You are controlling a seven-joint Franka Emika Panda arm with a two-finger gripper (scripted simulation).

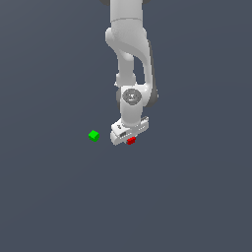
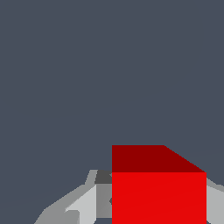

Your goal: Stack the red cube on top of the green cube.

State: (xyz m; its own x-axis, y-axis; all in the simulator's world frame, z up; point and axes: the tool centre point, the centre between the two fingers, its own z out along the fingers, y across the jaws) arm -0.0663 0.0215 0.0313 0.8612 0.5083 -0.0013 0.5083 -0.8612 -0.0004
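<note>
A flat, slate-grey tabletop (image 1: 59, 197) is filling the whole scene, with no edge, wall or room detail showing beyond it in either view. Over it, the white Panda arm (image 1: 129, 54) is reaching down from the top of the exterior view, its wrist pointing at the surface. At its tip the pincer (image 1: 130, 139) is sitting low, with the red cube (image 1: 131, 141) peeking out just beneath the white hand. In the wrist view the red cube (image 2: 158, 197) is looming large between the pale grey fingers (image 2: 83, 205), one on each side of it and right against its flanks, so the pincer is looking pinched on the cube. Whether the cube is touching the surface cannot be told. The green cube (image 1: 93, 135) is sitting alone on the tabletop, near the pincer, towards the exterior view's left and apart from the red cube.
</note>
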